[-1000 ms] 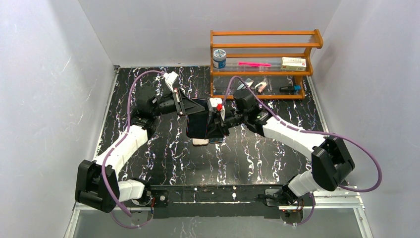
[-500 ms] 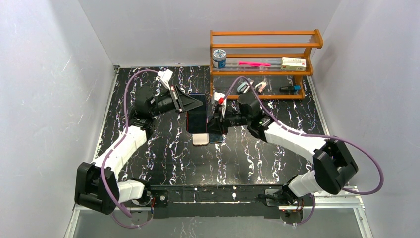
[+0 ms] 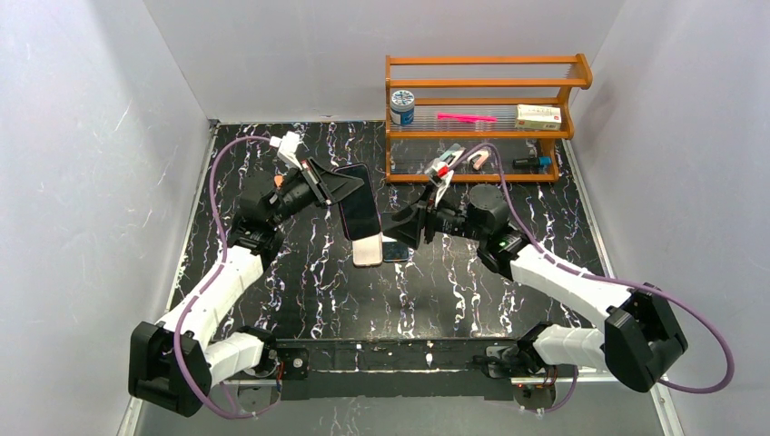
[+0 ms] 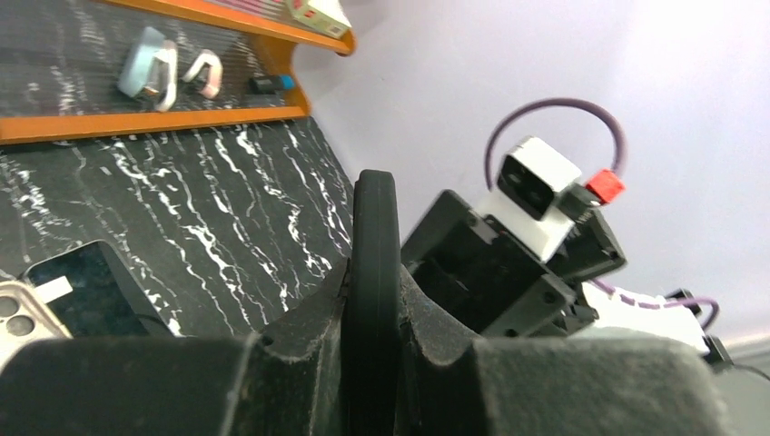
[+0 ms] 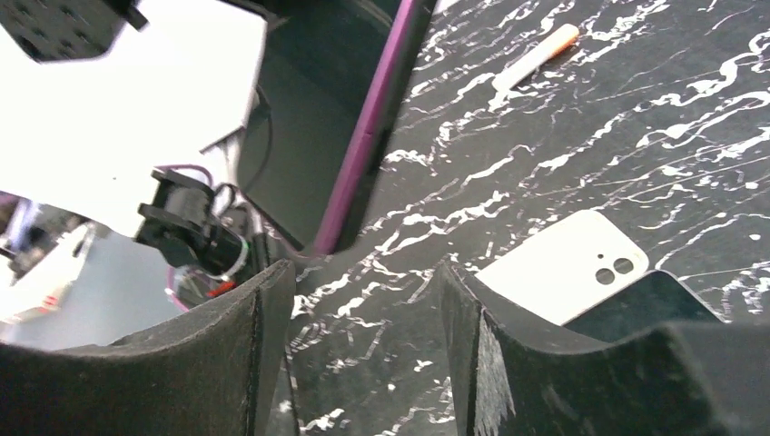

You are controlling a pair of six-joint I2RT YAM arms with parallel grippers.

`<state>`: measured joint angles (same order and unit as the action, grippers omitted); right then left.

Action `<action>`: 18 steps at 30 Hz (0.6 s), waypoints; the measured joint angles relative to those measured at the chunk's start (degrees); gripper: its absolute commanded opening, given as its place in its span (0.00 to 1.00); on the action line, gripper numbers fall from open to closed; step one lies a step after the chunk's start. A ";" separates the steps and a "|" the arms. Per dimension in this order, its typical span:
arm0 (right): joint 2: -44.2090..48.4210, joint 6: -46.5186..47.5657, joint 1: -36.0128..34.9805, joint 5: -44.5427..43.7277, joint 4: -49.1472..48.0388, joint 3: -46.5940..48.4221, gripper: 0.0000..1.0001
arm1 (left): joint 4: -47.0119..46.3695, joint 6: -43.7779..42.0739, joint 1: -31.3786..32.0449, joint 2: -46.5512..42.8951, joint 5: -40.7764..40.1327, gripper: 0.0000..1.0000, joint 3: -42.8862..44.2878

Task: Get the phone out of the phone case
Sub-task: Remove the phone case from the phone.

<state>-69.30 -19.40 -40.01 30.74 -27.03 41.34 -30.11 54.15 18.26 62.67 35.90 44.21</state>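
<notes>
We see the dark flat phone in its purple-rimmed case [image 3: 357, 202] up in the air, in front of the orange wooden rack [image 3: 481, 91] and toward its left end, now more tilted than half a second ago. The left gripper [image 3: 343, 186] is clamped on its edge, and the fingers [image 4: 436, 341] press both faces. The right gripper [image 3: 404, 229] was against the phone's side before. Now it is drawn back and apart from it, its jaws wide and holding nothing. Further from the rack, a white flat phone [image 3: 368, 252], back up, and a dark glossy phone [image 3: 395, 252] lie side by side as before.
</notes>
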 measured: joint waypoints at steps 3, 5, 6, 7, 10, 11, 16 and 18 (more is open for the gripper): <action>1.14 -6.47 0.00 -0.07 -2.71 -1.03 0.67 | 0.09 0.52 -0.02 0.02 -3.13 0.00 -1.57; 1.33 -11.91 0.00 0.79 -6.45 -2.91 0.66 | -0.04 0.98 -0.02 0.02 -4.55 0.00 -2.36; 1.25 -14.36 0.00 1.22 -8.02 -3.89 0.65 | -0.07 1.22 -0.04 0.02 -5.18 0.00 -2.69; 0.90 -17.03 0.00 1.84 -9.88 -4.87 0.62 | -0.22 1.53 -0.02 0.02 -5.64 0.00 -2.89; -1.90 -24.87 0.00 3.54 -15.93 -6.47 0.57 | -0.98 2.51 -0.02 0.02 -6.38 0.00 -3.26; -2.75 -26.62 0.00 3.89 -17.29 -6.67 0.55 | -1.18 2.80 -0.02 0.02 -6.49 0.00 -3.28; -6.71 -35.45 0.00 5.68 -25.83 -7.43 0.47 | -3.32 4.63 -0.02 0.02 -6.51 0.00 -3.50; -7.48 -37.64 -0.02 6.23 -28.11 -7.43 0.45 | -4.11 5.27 -0.02 0.04 -6.47 0.00 -3.63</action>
<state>-76.77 -57.04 -40.03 36.97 -55.13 33.91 -34.22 59.42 18.24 62.72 29.43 40.58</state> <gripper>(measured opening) 0.480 0.152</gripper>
